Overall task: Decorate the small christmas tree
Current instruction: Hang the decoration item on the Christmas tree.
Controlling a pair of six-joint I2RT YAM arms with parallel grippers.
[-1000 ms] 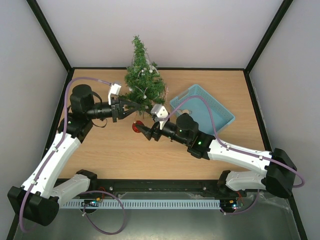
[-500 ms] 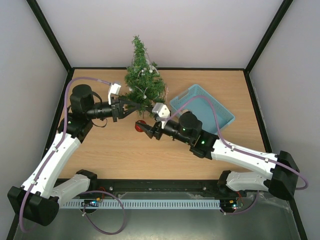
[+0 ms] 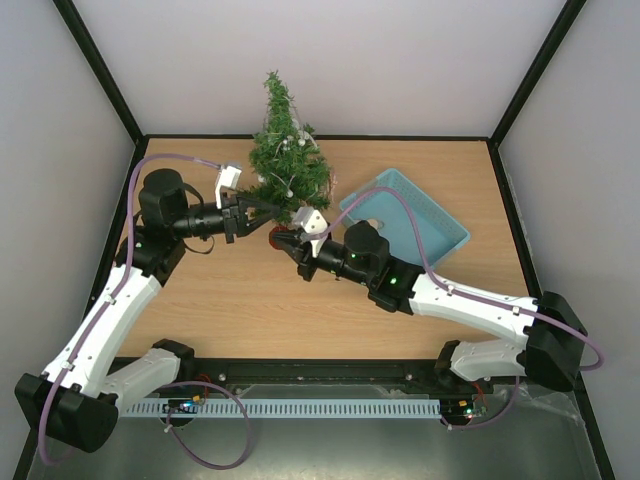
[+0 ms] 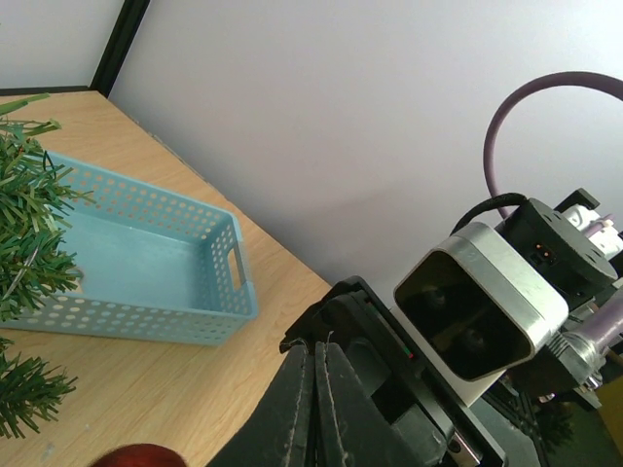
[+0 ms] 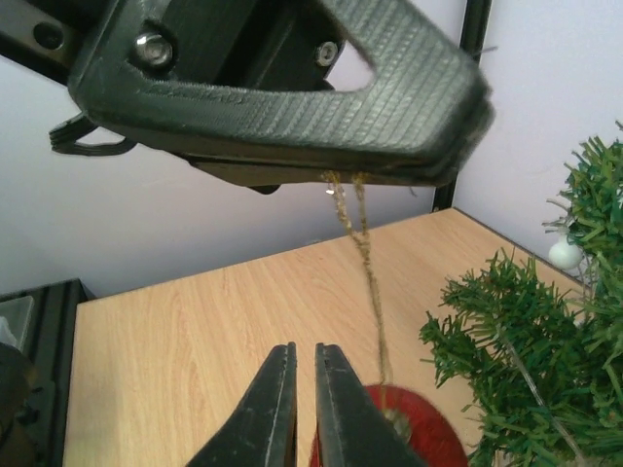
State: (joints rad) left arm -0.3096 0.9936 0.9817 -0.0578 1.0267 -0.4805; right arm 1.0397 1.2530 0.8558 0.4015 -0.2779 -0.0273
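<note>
There the left gripper [image 5: 292,107] pinched a red bauble's [image 5: 394,428] string beside the tree [image 3: 285,160]; the right gripper [image 5: 297,409] was nearly closed, empty.

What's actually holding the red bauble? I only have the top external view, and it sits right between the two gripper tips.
Observer: The left gripper. The right wrist view shows it shut on a twine loop, with the red bauble hanging below.
Operator: Is the right gripper gripping it too?
Observer: No. The right gripper is almost closed on nothing, and the twine passes beside it.
Operator: Anything in the basket?
Observer: In the left wrist view, a small beige object is partly visible in the blue basket.
</note>
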